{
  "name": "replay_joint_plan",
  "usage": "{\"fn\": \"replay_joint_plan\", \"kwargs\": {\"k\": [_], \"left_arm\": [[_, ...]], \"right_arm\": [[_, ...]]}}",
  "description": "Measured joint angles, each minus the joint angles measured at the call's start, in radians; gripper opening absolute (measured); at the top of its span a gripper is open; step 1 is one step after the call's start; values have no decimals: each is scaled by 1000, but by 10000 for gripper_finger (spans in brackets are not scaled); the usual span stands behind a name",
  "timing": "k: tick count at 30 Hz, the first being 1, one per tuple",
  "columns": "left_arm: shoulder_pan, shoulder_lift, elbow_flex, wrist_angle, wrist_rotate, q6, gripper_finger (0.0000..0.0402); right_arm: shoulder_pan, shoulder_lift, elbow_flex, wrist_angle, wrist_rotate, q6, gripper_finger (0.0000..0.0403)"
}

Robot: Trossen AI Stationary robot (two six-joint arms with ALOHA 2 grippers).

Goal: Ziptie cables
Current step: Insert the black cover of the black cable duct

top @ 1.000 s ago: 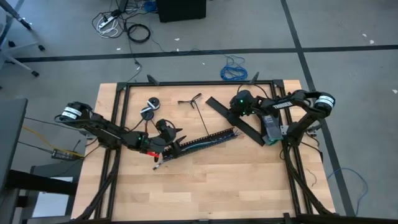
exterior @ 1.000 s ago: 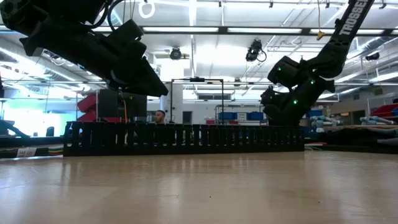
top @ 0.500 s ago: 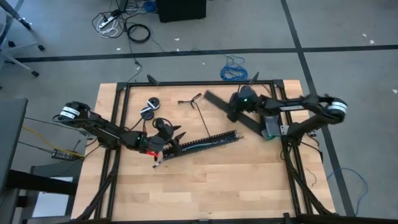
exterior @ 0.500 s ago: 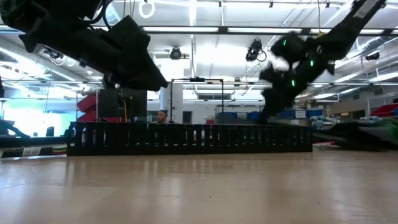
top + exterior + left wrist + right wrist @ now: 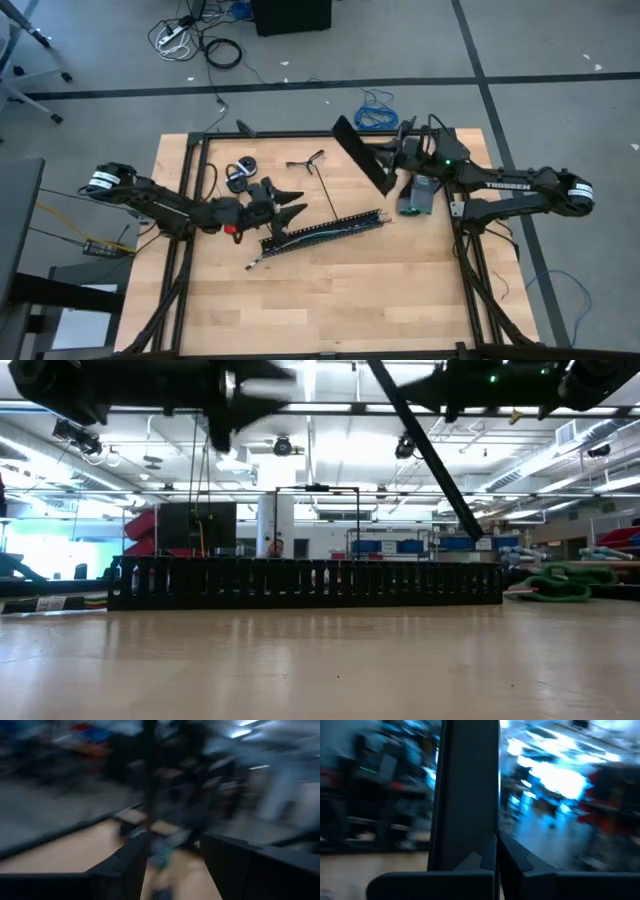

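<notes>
A long black perforated channel (image 5: 325,230) lies slantwise on the wooden table, with thin pale and greenish cables (image 5: 318,233) along its inside; in the low view the channel (image 5: 300,582) spans the middle. Thin black zipties (image 5: 318,178) lie on the table behind it. My left gripper (image 5: 295,205) hovers above the channel's left end, its fingers apart (image 5: 172,850) with nothing plainly between them. My right gripper (image 5: 390,165), at the far right, is shut on a wide black strip (image 5: 358,152), raised well above the table (image 5: 425,450). My right gripper pinches the wide black strip between its two fingers, on the strip's flat faces (image 5: 465,855). The fingers come about level from the table's right side and lie across the strip. The strip is lifted clear and tilted, one end (image 5: 475,530) lower than the other.
Two small black round spools (image 5: 240,172) lie at the far left of the table. Black frame rails (image 5: 190,200) run along the table's sides. A blue coiled cable (image 5: 375,110) lies on the floor beyond. The near half of the tabletop (image 5: 330,300) is bare wood.
My right gripper has risen toward the far edge and tipped from pointing down to about level. It has lifted the wide black strip off the table's right side and turned it. My left gripper has risen from the channel's left end and tipped up toward level.
</notes>
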Motion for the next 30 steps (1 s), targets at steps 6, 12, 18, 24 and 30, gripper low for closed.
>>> {"fn": "replay_joint_plan", "kwargs": {"k": [6, 12, 18, 24, 30], "left_arm": [[48, 0, 14, 210, 167, 208, 176], [100, 2, 121, 111, 151, 207, 176], [136, -98, 212, -201, 35, 132, 176], [132, -234, 336, -647, 29, 93, 177], [151, -256, 553, -1158, 42, 26, 177]], "right_arm": [[76, 31, 0, 20, 52, -2, 0], [137, 178, 0, 90, 165, -166, 0], [196, 256, 1, 123, 249, -398, 0], [208, 243, 1, 62, 233, -550, 2], [207, 242, 1, 53, 138, -581, 2]]}}
